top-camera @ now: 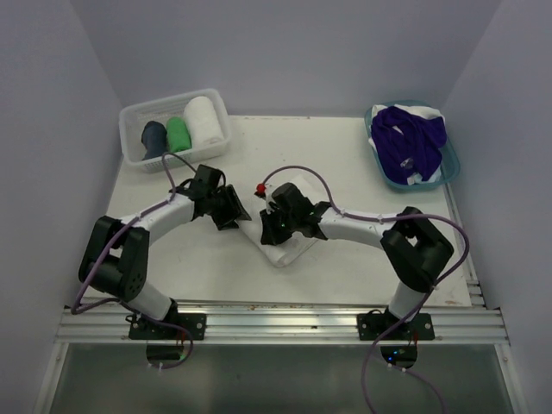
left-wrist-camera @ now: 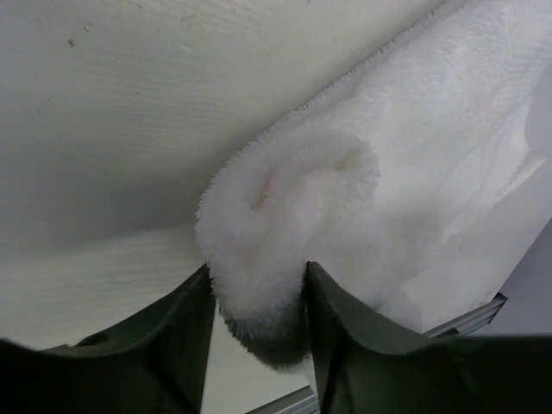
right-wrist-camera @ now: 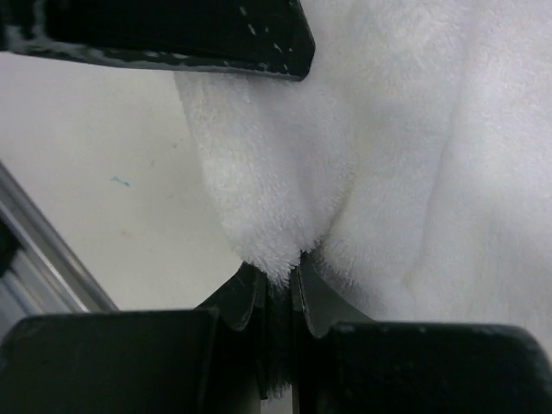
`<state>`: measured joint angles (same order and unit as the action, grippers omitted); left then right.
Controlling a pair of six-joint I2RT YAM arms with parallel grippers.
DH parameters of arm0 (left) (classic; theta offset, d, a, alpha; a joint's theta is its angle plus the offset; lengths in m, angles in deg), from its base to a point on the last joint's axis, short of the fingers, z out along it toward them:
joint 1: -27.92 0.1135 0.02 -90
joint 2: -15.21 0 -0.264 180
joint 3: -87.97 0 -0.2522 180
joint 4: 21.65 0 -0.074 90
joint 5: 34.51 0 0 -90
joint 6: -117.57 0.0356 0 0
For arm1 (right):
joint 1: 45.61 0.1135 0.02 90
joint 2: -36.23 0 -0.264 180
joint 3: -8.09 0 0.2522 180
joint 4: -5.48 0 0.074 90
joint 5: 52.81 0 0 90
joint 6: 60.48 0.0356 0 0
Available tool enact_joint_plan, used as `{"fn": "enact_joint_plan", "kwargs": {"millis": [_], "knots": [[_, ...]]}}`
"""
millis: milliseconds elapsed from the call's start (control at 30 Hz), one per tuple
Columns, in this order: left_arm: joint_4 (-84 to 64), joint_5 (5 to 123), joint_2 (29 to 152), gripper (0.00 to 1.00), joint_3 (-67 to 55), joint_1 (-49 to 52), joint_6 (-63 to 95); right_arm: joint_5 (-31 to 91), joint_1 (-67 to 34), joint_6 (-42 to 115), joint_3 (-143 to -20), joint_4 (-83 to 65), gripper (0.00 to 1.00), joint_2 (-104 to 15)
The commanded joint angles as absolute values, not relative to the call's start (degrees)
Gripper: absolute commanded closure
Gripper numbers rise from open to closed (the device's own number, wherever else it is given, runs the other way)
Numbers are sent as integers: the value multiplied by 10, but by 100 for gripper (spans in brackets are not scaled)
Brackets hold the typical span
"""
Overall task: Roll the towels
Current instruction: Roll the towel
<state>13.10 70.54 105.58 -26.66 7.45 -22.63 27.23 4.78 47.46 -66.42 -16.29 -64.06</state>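
1. Top external view: a white towel (top-camera: pixel 283 250) lies on the table (top-camera: pixel 345 172), near the middle and toward the near edge. It is partly flat, and both arms reach in over it.
2. The left gripper (top-camera: pixel 236 213) sits at the towel's left edge. The right gripper (top-camera: pixel 270 226) is just beside it, over the towel's near-left edge. The two are close together but apart.
3. Left wrist view: the towel's end is curled into a thick roll with a spiral face, lying on the bare tabletop. The dark fingers (left-wrist-camera: pixel 177 345) stand part-way apart, one on each side of that rolled end. The fluffy fabric fills the gap and touches both inner faces, but they are opening to let go of the roll.
4. Right wrist view: the jaws are drawn narrow, almost together, and pinch a small fold of the same white terry at their tips. The rest of the towel spreads away beyond the fold.
5. At the far left corner stands a clear basket (top-camera: pixel 172 97). It holds three rolls side by side: a navy towel (top-camera: pixel 153 138), a green towel (top-camera: pixel 178 134) and a rolled white one (top-camera: pixel 203 121).
6. At the far right corner stands a light blue tub (top-camera: pixel 453 159). A purple towel (top-camera: pixel 405 138) is heaped loosely in it, with some white fabric showing under it.
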Motion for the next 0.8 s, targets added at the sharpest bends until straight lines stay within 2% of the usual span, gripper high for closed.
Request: {"fn": "enact_joint_plan", "kwargs": {"millis": [0, 133, 300, 600, 700, 767], "knots": [[150, 738, 1013, 46, -272, 98, -207, 125, 17, 532, -648, -118, 100, -614], [168, 736, 985, 44, -259, 111, -195, 46, -19, 589, -634, -71, 100, -616], [178, 738, 959, 46, -258, 111, -185, -29, -56, 676, -610, -13, 100, -626], [141, 792, 967, 67, -250, 62, -155, -100, -97, 750, -568, 89, 100, -656], [134, 799, 980, 69, -239, 49, -155, -109, -102, 764, -559, 111, 100, -663], [138, 797, 985, 66, -234, 45, -154, -108, -102, 763, -557, 112, 100, -667]]}}
